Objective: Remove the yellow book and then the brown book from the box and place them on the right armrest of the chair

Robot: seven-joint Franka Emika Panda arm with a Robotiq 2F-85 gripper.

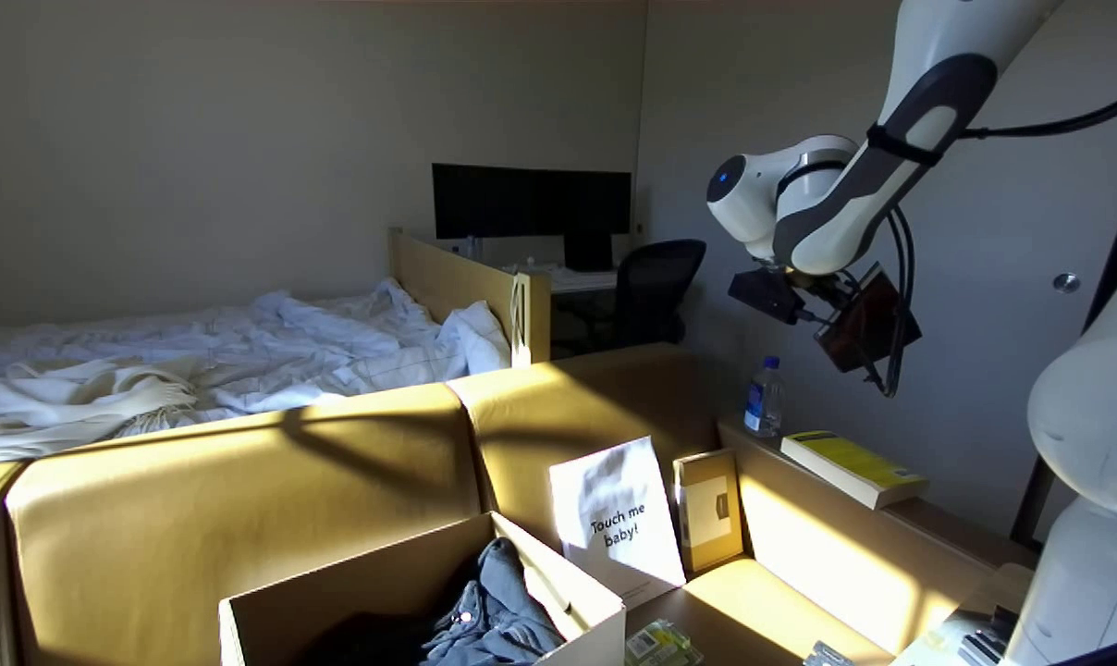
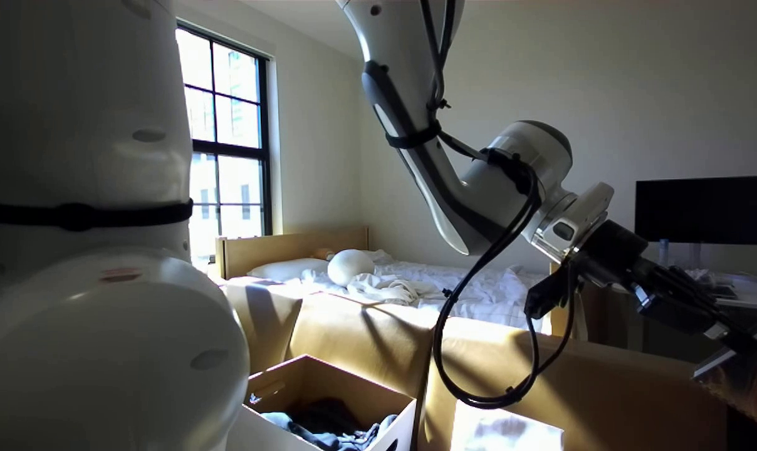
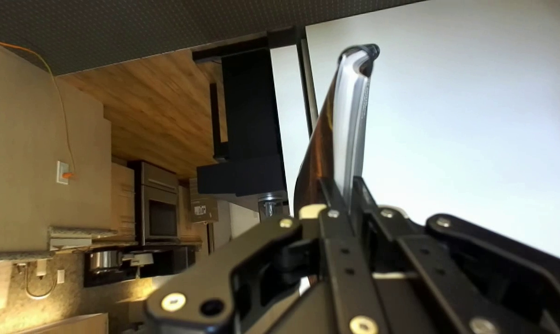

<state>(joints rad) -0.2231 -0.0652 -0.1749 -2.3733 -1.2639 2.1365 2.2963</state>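
In the wrist view, the gripper (image 3: 341,183) pinches the brown book (image 3: 340,134) through its thickness, fingers (image 3: 335,232) nearly together, the book jutting straight out ahead of them. In an exterior view, it hangs tilted, higher than the right armrest (image 1: 845,550), where the yellow book (image 1: 850,467) lies flat; the held one likely needs lowering and levelling, though whether it is directly overhead I cannot tell. In an exterior view, it runs out of frame, well apart from the cardboard box (image 2: 353,391).
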